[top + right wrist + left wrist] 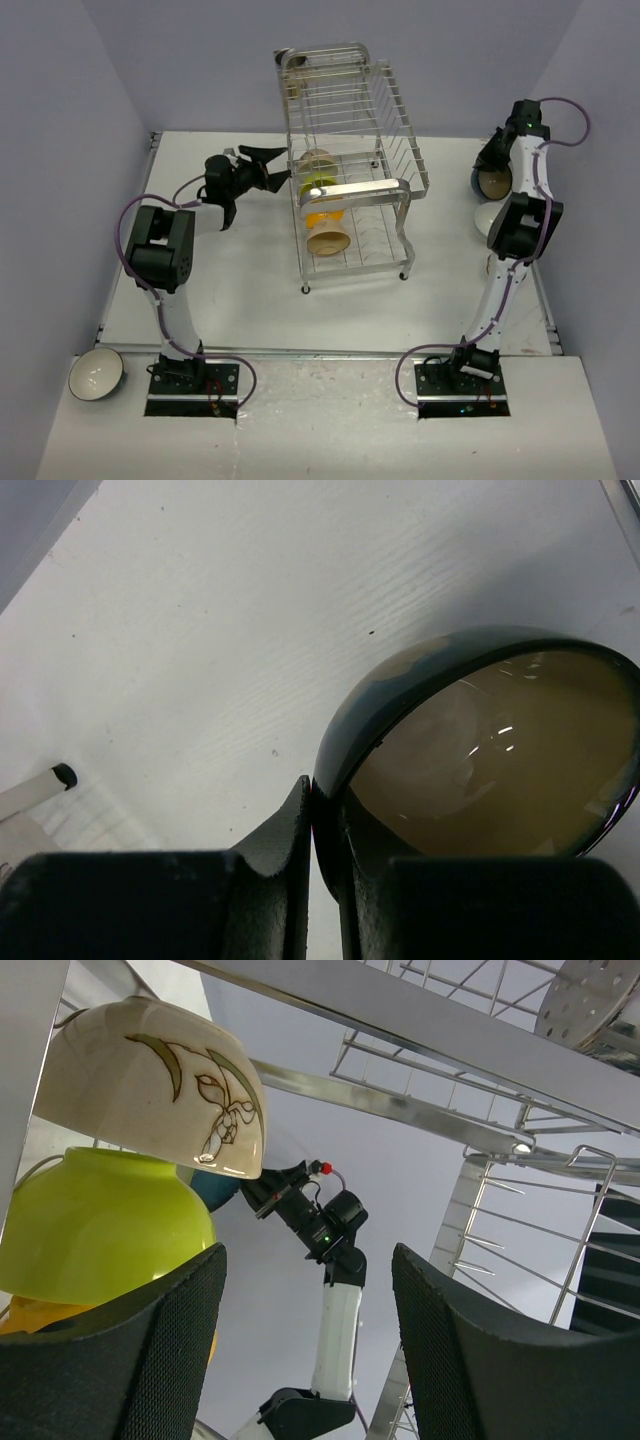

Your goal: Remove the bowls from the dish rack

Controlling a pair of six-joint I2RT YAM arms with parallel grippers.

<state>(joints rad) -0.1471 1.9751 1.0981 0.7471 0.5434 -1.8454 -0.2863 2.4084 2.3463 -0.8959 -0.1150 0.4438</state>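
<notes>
white bowl (95,373) is seen at the near-left corner, beside the left arm's base, off the table (250,290) top.

left gripper (282,164) is held wide with nothing in it, just off the left side of the dish rack (360,190), which stands mid-table towards the far edge. from the left wrist view a cream leaf-pattern bowl (150,1080) is seen on edge in the lower tier, a green bowl (100,1230) nested against it, and a yellow bowl (25,1315) behind that. a tan bowl (328,240) is racked nearest the front.

judged step: the cream bowl is to be taken next.
- the rim should be straddled, one finger inside and one outside.
- the rack's bars close above and beside should be cleared before the jaws are closed.
- the bowl should be lifted off the green bowl first, then drawn out sideways, so the stack isn't dragged.

right gripper (318,840) is pinched narrow on the rim of a dark bowl (480,750) with a tan inside, by the table's right edge. contact with the table can't be told, so the bowl should be lowered flat before release.
</notes>
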